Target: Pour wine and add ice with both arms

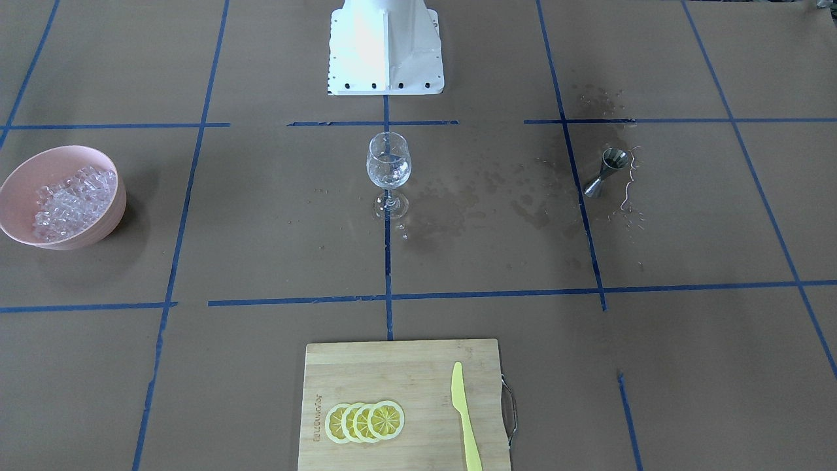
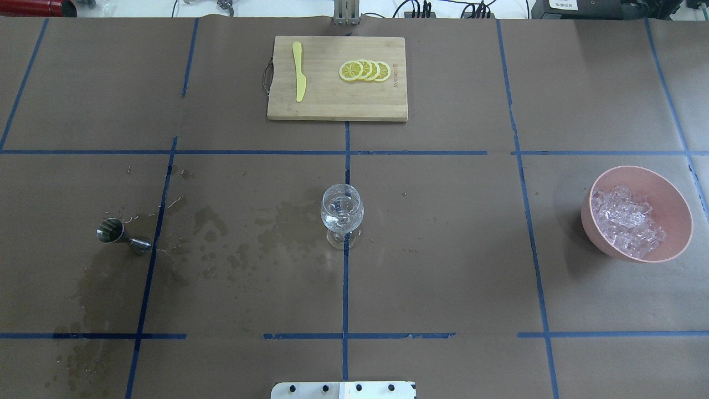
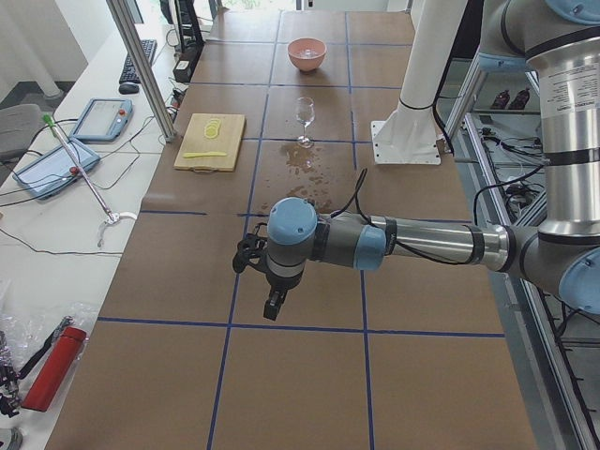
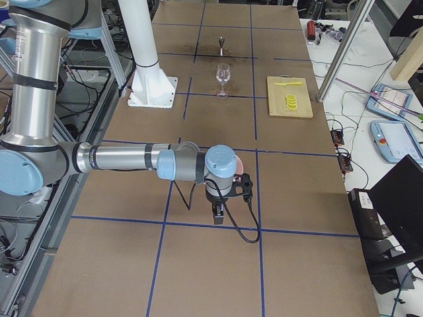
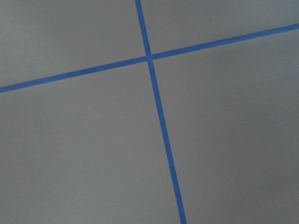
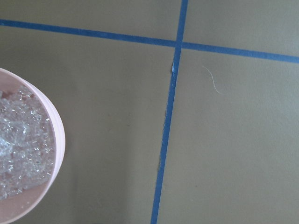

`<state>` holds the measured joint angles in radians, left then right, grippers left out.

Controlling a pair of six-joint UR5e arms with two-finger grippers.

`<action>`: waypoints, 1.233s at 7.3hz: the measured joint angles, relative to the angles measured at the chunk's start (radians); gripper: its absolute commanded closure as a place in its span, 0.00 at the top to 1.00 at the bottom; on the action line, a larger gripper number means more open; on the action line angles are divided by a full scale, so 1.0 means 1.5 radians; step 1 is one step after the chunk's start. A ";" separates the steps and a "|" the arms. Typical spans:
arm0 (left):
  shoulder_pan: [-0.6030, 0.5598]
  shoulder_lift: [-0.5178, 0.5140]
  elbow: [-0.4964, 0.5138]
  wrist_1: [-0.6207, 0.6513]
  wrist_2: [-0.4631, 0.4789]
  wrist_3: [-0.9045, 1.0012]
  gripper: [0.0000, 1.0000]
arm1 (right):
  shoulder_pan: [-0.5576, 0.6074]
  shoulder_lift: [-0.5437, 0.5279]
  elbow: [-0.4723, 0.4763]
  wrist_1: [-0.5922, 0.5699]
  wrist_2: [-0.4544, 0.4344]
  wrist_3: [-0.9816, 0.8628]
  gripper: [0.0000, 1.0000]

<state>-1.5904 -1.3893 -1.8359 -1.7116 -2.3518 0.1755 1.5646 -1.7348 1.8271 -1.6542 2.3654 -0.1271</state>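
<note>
- Worktop (image 2: 443,266), one, brown paper with blue tape lines. Damp blotches (image 2: 243,233) lie on it far ahead of the left fingers, which suggests liquid has already gone astray here.
- Arms, two. The left fingers (image 3: 272,307) hang over bare paper at a tape crossing. The right fingers (image 4: 218,214) hang just beside the bowl. Both show only in the side views, so I cannot tell whether either pair is apart or together. Neither seems to carry anything.
- Cutting board (image 2: 332,105), one, well apart from both pairs of fingers.
- Pink bowl (image 2: 684,221), one, near the right fingers.
- Ice (image 2: 626,221), one heap of clear cubes too many to count, inside that bowl.
- Wine glass (image 2: 342,213), one, upright, well apart from both pairs of fingers. No coloured wine shows in it. Glints in its bowl could be cubes or clear liquid, I cannot tell which.
- Yellow knife (image 2: 299,72), one, on the board.
- Metal jigger (image 2: 123,237), one, standing beyond the left fingers.
- Lemon slices (image 2: 365,70), four, overlapping on the board.
- Judged from this, the ice transfer has not visibly been done, and the pour is uncertain.
</note>
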 measured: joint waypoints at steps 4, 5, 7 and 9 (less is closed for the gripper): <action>-0.001 -0.024 0.027 -0.264 -0.024 -0.009 1.00 | 0.000 0.026 0.021 0.052 0.001 0.043 1.00; -0.001 -0.019 0.045 -0.347 -0.048 -0.015 1.00 | 0.000 0.026 0.020 0.073 0.004 0.053 1.00; 0.004 -0.019 0.056 -0.477 -0.081 -0.090 1.00 | 0.000 0.031 0.022 0.093 0.010 0.059 1.00; 0.061 -0.023 0.029 -0.578 -0.039 -0.277 1.00 | 0.000 0.033 0.023 0.107 0.010 0.060 1.00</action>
<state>-1.4988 -1.4244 -1.7925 -2.5783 -2.4107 -0.2399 1.5646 -1.6857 1.8611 -1.4936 2.3808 -0.0366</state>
